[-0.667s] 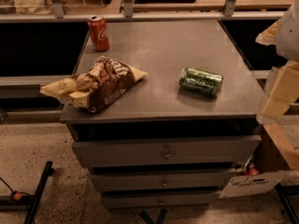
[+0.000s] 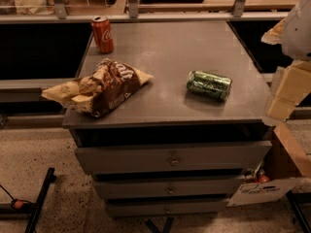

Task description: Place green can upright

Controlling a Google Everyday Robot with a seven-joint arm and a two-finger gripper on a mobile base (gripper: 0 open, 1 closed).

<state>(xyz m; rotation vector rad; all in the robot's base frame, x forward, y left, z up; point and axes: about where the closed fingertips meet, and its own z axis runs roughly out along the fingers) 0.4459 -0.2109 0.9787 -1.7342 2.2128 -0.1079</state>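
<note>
The green can (image 2: 209, 85) lies on its side on the right part of the grey cabinet top (image 2: 170, 52), its silver end facing right. It is dark green and shiny with lighter markings. My gripper (image 2: 286, 93) shows as cream-coloured blocks at the right edge of the camera view, beyond the cabinet's right edge and right of the can, apart from it. The white arm (image 2: 299, 28) rises above it. Nothing is seen held in the gripper.
A red cola can (image 2: 102, 34) stands upright at the back left corner. A crumpled brown snack bag (image 2: 99, 87) lies at the front left, overhanging the edge. The cabinet has drawers (image 2: 171, 158) below. A cardboard box (image 2: 286, 164) sits on the floor at the right.
</note>
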